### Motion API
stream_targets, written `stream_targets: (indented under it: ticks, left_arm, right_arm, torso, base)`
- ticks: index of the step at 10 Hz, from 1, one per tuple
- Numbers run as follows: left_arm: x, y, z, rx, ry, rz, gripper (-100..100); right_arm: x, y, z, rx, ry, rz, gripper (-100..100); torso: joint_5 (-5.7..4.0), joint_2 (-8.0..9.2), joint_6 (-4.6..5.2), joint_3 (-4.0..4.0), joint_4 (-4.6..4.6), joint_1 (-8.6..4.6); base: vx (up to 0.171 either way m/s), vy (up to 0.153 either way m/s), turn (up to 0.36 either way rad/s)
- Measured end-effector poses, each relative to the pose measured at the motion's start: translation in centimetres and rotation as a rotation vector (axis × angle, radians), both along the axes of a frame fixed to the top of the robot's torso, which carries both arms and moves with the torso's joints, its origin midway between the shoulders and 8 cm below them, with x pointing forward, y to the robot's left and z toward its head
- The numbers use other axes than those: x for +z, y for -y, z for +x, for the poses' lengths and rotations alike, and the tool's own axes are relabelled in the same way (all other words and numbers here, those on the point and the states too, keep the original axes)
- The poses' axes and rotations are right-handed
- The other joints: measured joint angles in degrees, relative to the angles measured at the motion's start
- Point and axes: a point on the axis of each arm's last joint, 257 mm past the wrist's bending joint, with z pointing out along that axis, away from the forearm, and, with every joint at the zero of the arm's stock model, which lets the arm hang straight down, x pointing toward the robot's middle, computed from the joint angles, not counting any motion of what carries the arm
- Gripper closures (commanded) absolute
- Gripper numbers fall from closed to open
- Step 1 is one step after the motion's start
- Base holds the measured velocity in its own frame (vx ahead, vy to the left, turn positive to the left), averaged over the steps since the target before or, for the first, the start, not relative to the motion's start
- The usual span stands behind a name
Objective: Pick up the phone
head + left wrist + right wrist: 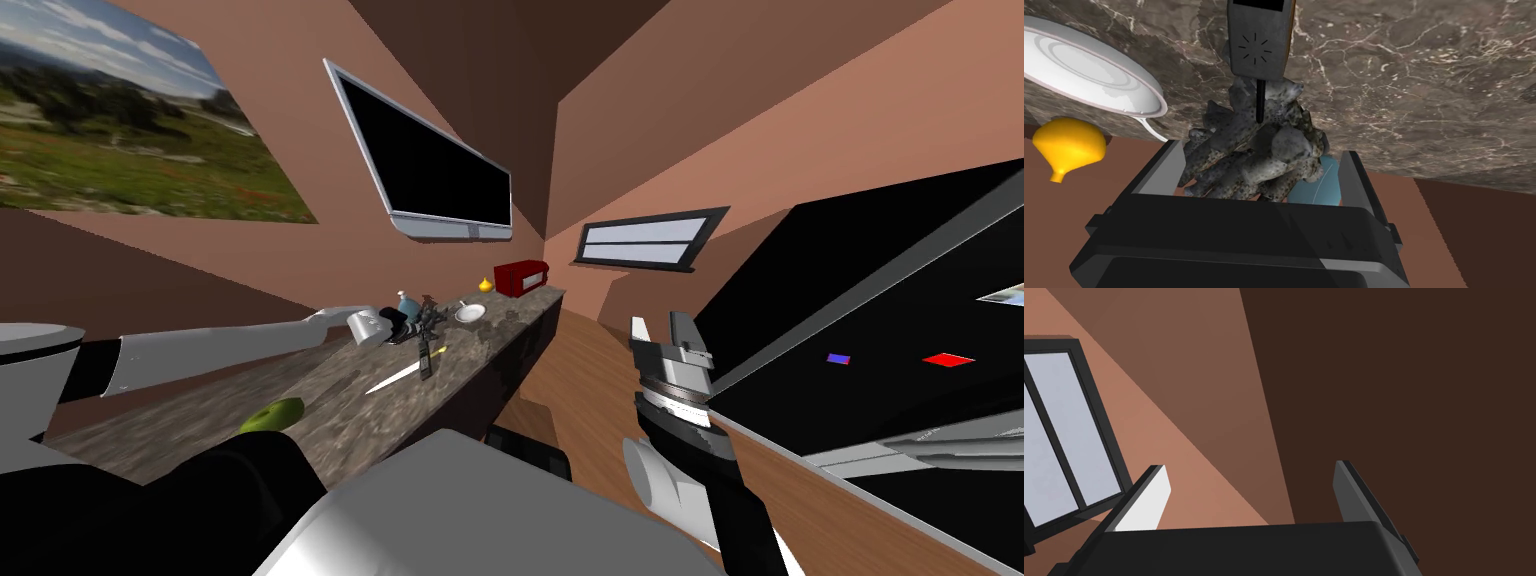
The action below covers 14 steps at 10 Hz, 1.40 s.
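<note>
Left gripper [1261, 150]: fingers wide, gripping nothing, with a speckled grey lump [1239, 165] between them. The phone [1259, 45] lies on the marbled tabletop [1424, 75] just past the fingertips, beyond the lump, antenna pointing back at it. White plate [1089, 75] nearby, off to one side. Right gripper [1248, 465]: fingers wide, empty.

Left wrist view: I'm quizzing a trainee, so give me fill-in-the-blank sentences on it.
1. The left gripper is ___, a speckled grey lump between its fingers.
2. The plate near the phone is coloured ___.
3. The bulb-shaped thing is coloured ___.
Missing: open; white; yellow.
</note>
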Motion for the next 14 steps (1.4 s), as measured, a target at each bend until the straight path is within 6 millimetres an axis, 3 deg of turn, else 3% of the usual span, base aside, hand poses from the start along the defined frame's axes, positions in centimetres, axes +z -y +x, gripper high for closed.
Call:
stream_targets:
  ticks: [3,7,8,9,12,13,14]
  left_arm:
    - [-5.2,0.7,-5.3,0.036,-0.120,-0.052,-100]
    - [-8.3,2.2,-9.0,0.059,-0.208,-0.098,-100]
    - [-8.4,2.2,-9.0,0.059,-0.208,-0.099,0]
    - [-8.4,2.2,-9.0,0.059,-0.208,-0.099,-100]
    - [-10.0,1.2,-10.3,0.077,-0.205,-0.101,-100]
    - [-10.1,1.2,-10.4,0.077,-0.205,-0.101,100]
    - [-10.1,1.2,-10.4,0.077,-0.205,-0.101,100]
  right_arm:
    - [0.0,0.0,0.0,0.000,0.000,0.000,0]
    - [0.0,0.0,0.0,0.000,0.000,0.000,0]
    - [0.0,0.0,0.0,0.000,0.000,0.000,0]
    - [0.0,0.0,0.0,0.000,0.000,0.000,0]
    - [0.0,0.0,0.0,0.000,0.000,0.000,0]
    - [0.0,0.0,0.0,0.000,0.000,0.000,0]
    - [0.0,0.0,0.0,0.000,0.000,0.000,0]
  torso:
    - [0.00,-0.09,0.01,-0.05,-0.02,-0.08]
    - [-0.02,0.03,-0.01,0.01,0.01,-0.03]
    - [-0.02,0.08,-0.01,0.05,0.02,-0.01]
    - [-0.01,0.13,-0.01,0.08,0.03,0.01]
    - [0.01,0.07,-0.01,0.04,0.02,0.08]
    - [0.00,0.10,-0.01,0.06,0.03,0.05]
    - [-0.01,0.14,-0.01,0.08,0.04,0.03]
  base:
    - [0.058,-0.026,-0.087]
    - [0.026,-0.010,-0.039]
    - [0.000,0.000,0.000]
    - [0.017,0.001,-0.089]
    - [0.023,0.009,-0.047]
    - [0.000,0.000,0.000]
    - [-0.003,0.005,0.020]
